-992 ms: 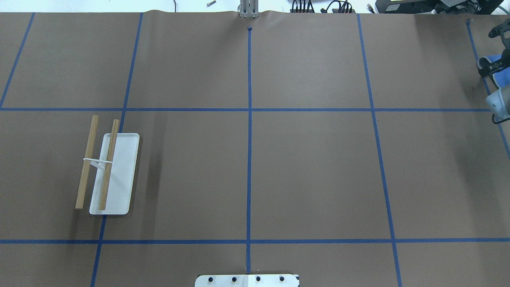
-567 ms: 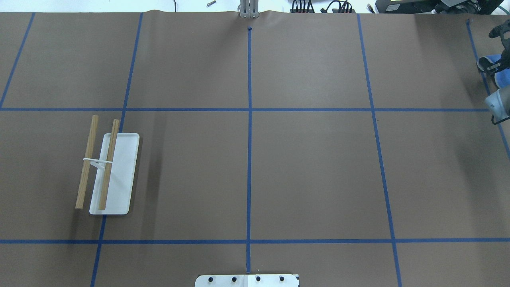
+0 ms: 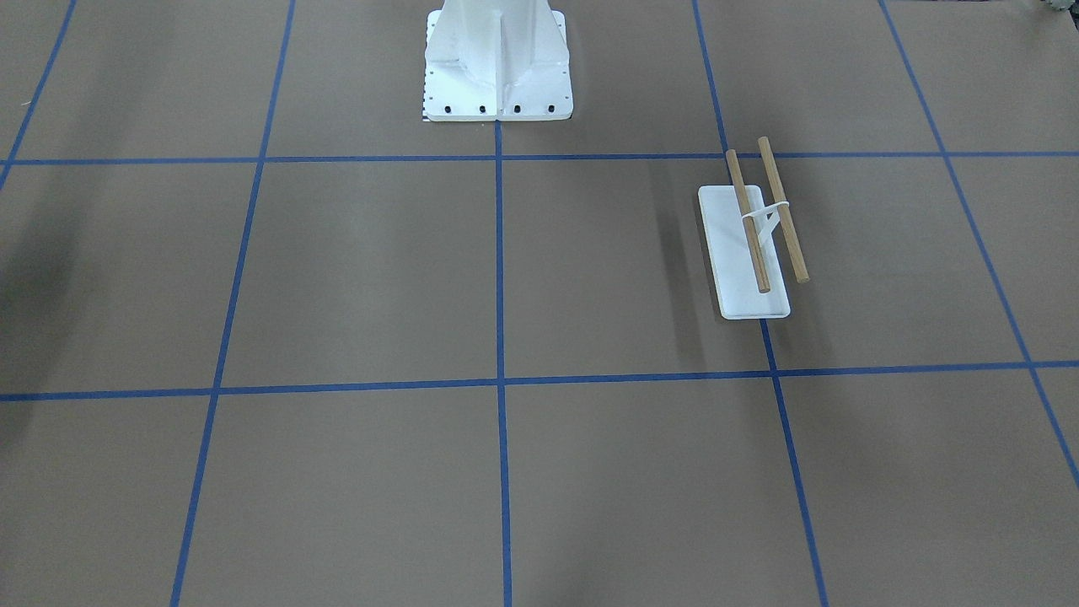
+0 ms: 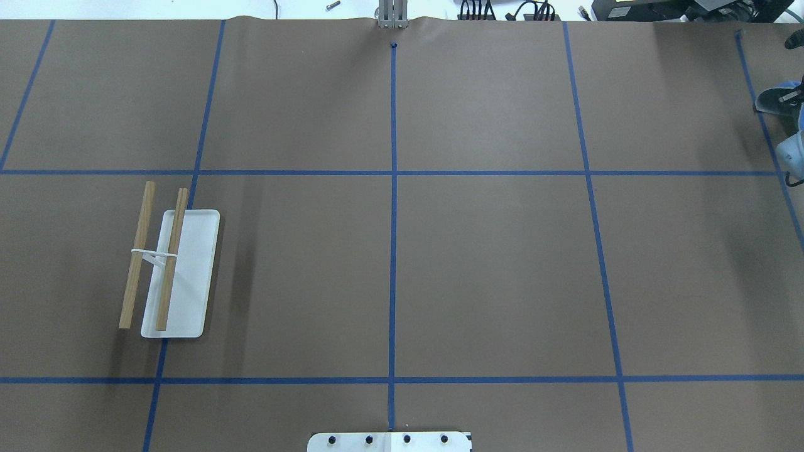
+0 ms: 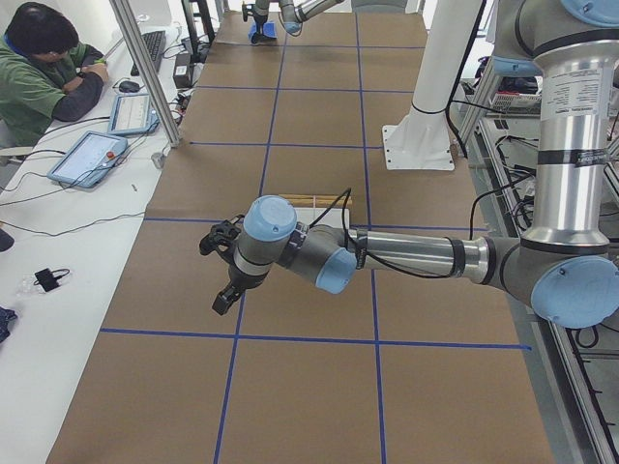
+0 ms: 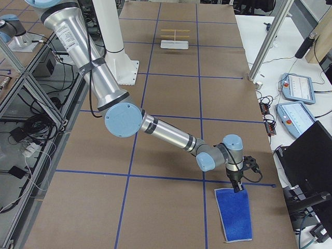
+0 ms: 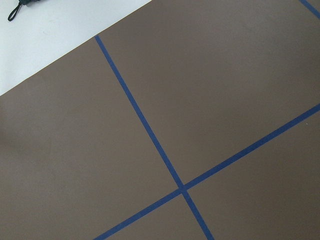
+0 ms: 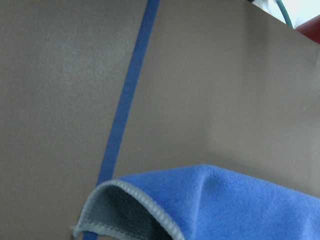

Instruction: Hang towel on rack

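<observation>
The blue towel (image 6: 234,213) lies flat near the table's right end, over a blue tape line. My right gripper (image 6: 238,188) stands at the towel's edge nearest the table's middle, its fingers together on it. In the right wrist view that towel edge (image 8: 215,205) is lifted and curled off the paper. Only a sliver of towel (image 4: 771,97) shows at the overhead view's right edge. The rack (image 4: 169,263) stands empty on the left half, with two wooden dowels over a white base (image 3: 754,291). My left gripper (image 5: 224,280) hovers over bare table beyond the rack; I cannot tell whether it is open.
The white bolted pedestal (image 3: 497,67) stands at the robot's side, mid-table. Blue tape lines grid the brown paper. An operator (image 5: 48,68) sits at a side table with tablets (image 5: 92,155). Metal posts (image 6: 264,46) stand along the table's far edge.
My right arm has shifted further toward the overhead view's right edge and farther from the robot. The blue towel edge has moved with it. The rack has not moved.
</observation>
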Tool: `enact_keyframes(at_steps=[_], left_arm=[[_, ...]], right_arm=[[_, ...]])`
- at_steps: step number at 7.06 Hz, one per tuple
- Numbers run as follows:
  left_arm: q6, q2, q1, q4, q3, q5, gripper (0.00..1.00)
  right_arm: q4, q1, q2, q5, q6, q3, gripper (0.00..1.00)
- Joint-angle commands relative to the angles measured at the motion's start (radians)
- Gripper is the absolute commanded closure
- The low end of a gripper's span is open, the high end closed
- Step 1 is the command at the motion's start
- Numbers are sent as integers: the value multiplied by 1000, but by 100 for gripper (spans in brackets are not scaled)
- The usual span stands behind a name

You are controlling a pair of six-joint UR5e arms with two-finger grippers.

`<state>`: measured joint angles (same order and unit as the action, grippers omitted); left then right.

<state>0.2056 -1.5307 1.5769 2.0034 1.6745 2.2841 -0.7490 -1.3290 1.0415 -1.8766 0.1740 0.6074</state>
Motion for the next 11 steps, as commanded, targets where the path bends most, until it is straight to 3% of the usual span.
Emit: enact_keyframes(at_steps=[1, 3, 7, 9, 11], left_arm=[[0, 1, 0, 0, 1, 0, 1], [-2, 1, 0, 0, 1, 0, 1], [-3, -2, 0, -2, 2, 1, 1], [-119, -17, -2, -2, 20, 6, 1], [-242, -76, -2, 5, 22, 127, 1]], right_arm=[[-28, -70, 31, -125, -11, 105, 100], [-35, -117, 92, -212, -30, 249, 100], [-46, -107, 176, -274, -198, 539, 100], [-44, -93, 207, -363, -200, 712, 100], [-44, -2, 200, -377, -199, 863, 100]])
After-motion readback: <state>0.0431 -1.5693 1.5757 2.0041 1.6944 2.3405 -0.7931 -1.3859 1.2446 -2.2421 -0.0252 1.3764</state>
